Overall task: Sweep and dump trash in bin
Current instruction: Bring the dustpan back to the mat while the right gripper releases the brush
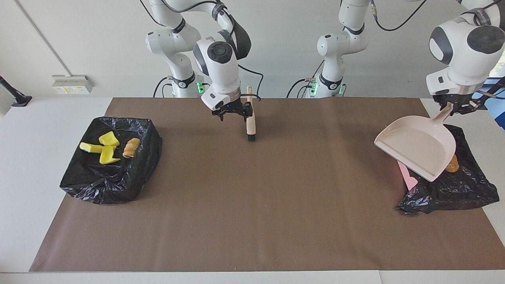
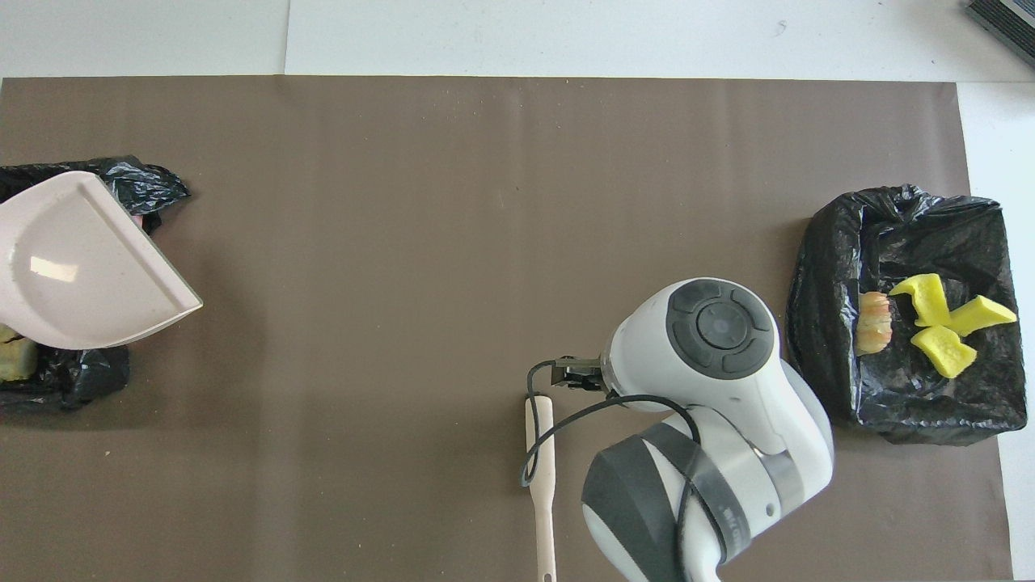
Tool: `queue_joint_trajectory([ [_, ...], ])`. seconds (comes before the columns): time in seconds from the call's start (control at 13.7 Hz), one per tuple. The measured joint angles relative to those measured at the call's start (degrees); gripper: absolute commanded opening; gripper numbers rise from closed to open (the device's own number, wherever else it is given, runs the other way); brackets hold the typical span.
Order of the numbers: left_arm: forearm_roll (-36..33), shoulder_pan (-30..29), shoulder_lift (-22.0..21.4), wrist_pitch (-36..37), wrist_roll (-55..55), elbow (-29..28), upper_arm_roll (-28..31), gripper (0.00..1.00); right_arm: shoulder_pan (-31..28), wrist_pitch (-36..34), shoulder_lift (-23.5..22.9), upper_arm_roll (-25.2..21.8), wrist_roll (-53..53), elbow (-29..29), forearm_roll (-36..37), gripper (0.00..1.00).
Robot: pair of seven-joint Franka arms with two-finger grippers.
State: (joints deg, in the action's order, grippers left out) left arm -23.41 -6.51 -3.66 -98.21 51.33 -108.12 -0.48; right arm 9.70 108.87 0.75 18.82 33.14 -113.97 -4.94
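My left gripper point(image 1: 457, 105) is shut on the handle of the pale pink dustpan point(image 1: 418, 150), holding it tilted over a black-bagged bin point(image 1: 465, 193) at the left arm's end. A brown piece of trash point(image 1: 452, 163) lies in that bin under the pan. The pan point(image 2: 81, 267) looks empty. The cream brush point(image 1: 251, 126) lies lengthwise on the mat, bristles away from the robots. My right gripper point(image 1: 233, 113) hovers open close beside it. Three yellow chunks point(image 1: 108, 139) and a striped bread piece point(image 1: 131, 147) lie in a second black-bagged bin point(image 1: 118, 185).
The brown mat point(image 1: 252, 205) covers the table between the two bins. A pink edge point(image 1: 408, 177) shows under the dustpan. A black cable point(image 2: 530, 453) from the right arm loops over the brush handle point(image 2: 540, 485).
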Motion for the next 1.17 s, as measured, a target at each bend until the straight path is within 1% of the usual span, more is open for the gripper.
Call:
queue_joint_trajectory([
  [0.22,6.8,7.4,0.2,0.1,-15.7,-2.1,-0.1,0.00,-4.0,-5.1,1.9,-0.1,-3.1,5.3,0.5,1.00],
  [0.37,11.4,12.7,1.1,-0.5,-25.9,-2.5,-0.2,0.00,-6.3,-6.4,3.9,-0.2,-4.7,6.5,0.5,1.00],
  [0.51,15.9,17.4,2.2,-1.6,-34.2,-2.5,-0.2,0.00,-7.4,-7.2,5.5,-0.5,-4.8,7.3,0.5,1.00],
  [0.58,17.8,20.7,3.4,-3.0,-40.1,-2.3,-0.2,0.00,-7.8,-7.9,6.1,-0.9,-4.8,8.2,0.5,1.00],
  [0.66,18.9,24.0,5.0,-4.3,-45.9,-1.8,-0.2,0.00,-8.3,-8.6,6.4,-1.3,-4.8,9.3,0.5,1.00],
  [0.8,21.5,29.9,9.6,-6.2,-55.4,1.2,-0.3,0.00,-9.8,-9.2,6.5,-1.6,-4.8,11.6,0.6,1.00],
  [0.95,24.1,33.9,14.4,-6.9,-61.7,5.9,-0.3,0.00,-11.1,-10.5,6.5,-2.0,-5.8,13.6,0.9,1.00],
  [1.17,25.5,39.1,21.1,-7.3,-71.1,13.6,-0.2,0.00,-12.3,-15.0,6.5,-2.1,-8.9,17.8,4.6,1.00],
])
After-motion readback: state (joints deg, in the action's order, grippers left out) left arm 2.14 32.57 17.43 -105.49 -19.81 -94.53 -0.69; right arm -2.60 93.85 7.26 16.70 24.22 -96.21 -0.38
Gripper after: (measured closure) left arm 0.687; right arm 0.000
